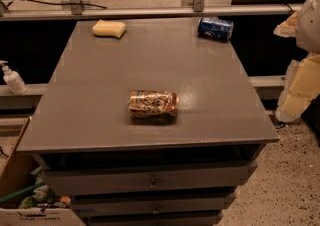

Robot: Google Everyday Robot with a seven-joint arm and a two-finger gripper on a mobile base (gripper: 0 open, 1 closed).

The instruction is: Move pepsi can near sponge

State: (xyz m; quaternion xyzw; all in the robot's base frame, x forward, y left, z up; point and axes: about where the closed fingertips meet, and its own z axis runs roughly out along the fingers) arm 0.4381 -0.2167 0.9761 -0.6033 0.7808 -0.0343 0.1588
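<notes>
The pepsi can (215,28), dark blue with white and red markings, lies on its side at the far right corner of the grey cabinet top (100,100). The sponge (109,28), a pale yellow block, lies at the far edge left of centre, about a third of the picture's width from the can. My gripper (278,72) hangs at the right edge of the view, off the cabinet's right side and nearer than the can. Its pale fingers (300,87) stand apart with nothing between them.
A tan-gold patterned can (153,103) lies on its side near the front middle of the top. A white pump bottle (12,78) stands on a ledge to the left. A cardboard box (22,195) sits on the floor at lower left. Drawers are below the top.
</notes>
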